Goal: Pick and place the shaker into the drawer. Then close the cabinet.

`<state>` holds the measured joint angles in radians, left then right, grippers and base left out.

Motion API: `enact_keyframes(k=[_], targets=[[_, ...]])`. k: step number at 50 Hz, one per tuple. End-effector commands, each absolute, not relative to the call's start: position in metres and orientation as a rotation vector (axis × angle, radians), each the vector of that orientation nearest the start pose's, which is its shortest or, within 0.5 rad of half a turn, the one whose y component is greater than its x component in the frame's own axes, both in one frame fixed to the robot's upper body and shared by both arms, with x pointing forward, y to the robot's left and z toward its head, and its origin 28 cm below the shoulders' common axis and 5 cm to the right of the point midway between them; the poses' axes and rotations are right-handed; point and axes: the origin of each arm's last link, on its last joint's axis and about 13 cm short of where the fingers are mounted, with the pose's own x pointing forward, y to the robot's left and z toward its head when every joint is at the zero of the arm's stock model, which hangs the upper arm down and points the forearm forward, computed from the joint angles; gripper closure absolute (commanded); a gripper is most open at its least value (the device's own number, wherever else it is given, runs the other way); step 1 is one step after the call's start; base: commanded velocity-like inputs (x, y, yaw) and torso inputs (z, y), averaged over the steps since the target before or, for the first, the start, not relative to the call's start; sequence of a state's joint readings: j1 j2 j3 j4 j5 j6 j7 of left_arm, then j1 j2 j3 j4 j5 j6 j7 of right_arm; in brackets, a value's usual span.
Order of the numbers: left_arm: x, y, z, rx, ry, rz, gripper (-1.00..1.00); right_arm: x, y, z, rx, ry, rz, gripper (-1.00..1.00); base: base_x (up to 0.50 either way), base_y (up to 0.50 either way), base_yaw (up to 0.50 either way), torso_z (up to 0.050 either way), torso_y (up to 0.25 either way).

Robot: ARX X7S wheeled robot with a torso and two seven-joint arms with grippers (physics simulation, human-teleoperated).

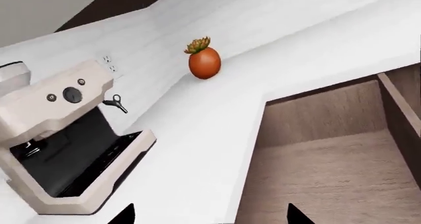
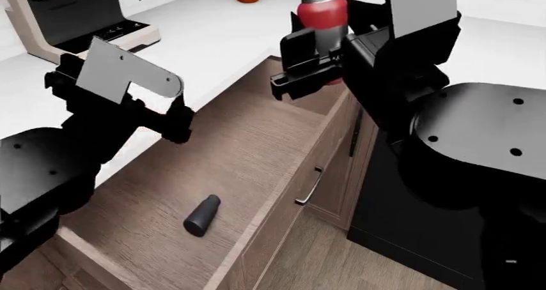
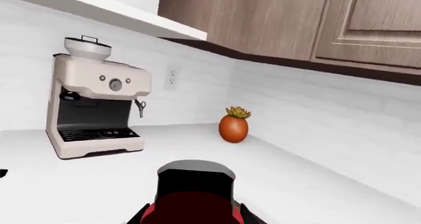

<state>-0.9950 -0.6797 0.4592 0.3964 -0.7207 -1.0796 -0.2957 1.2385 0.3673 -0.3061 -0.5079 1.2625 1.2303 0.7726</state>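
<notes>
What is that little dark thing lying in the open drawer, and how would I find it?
Start at the big open wooden drawer pulled out below the white counter. On its floor, toward the near end, a small dark grey tapered object lies on its side. It is the only thing resting in the drawer; the red shaker is held up above the drawer's far end in the right gripper.

Right hand (image 2: pixel 328 53) shut on a load, left hand (image 2: pixel 175 121) open
</notes>
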Motion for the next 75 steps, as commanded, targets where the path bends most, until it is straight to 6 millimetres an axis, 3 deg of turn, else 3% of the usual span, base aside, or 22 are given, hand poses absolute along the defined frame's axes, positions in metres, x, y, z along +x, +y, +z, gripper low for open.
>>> enact_keyframes(k=[1, 11, 15, 19, 26, 32, 51, 75], targets=[[0.216, 0.276, 0.311, 0.356, -0.315, 0.070, -1.00, 0.285, -0.066, 0.329, -0.374, -0.095, 0.386, 1.00, 0.00, 0.00, 0.00, 0.000, 0.000], [0.166, 0.297, 0.313, 0.349, -0.385, 0.223, -1.00, 0.345, -0.049, 0.334, -0.608, 0.041, 0.518, 1.00, 0.00, 0.00, 0.00, 0.000, 0.000], [0.159, 0.303, 0.306, 0.343, -0.370, 0.257, -1.00, 0.358, -0.039, 0.329, -0.678, 0.077, 0.568, 1.00, 0.00, 0.00, 0.00, 0.000, 0.000], [0.157, 0.305, 0.301, 0.341, -0.362, 0.274, -1.00, 0.364, -0.024, 0.310, -0.715, 0.123, 0.647, 1.00, 0.00, 0.00, 0.00, 0.000, 0.000], [0.155, 0.303, 0.296, 0.331, -0.359, 0.261, -1.00, 0.358, -0.001, 0.268, -0.753, 0.206, 0.775, 1.00, 0.00, 0.00, 0.00, 0.000, 0.000], [0.151, 0.302, 0.292, 0.327, -0.354, 0.251, -1.00, 0.351, 0.011, 0.244, -0.762, 0.241, 0.837, 1.00, 0.00, 0.00, 0.00, 0.000, 0.000], [0.143, 0.302, 0.274, 0.327, -0.317, 0.246, -1.00, 0.316, 0.046, 0.194, -0.708, 0.283, 1.030, 1.00, 0.00, 0.00, 0.00, 0.000, 0.000], [0.137, 0.301, 0.265, 0.333, -0.293, 0.244, -1.00, 0.292, 0.054, 0.143, -0.663, 0.388, 1.121, 1.00, 0.00, 0.00, 0.00, 0.000, 0.000]])
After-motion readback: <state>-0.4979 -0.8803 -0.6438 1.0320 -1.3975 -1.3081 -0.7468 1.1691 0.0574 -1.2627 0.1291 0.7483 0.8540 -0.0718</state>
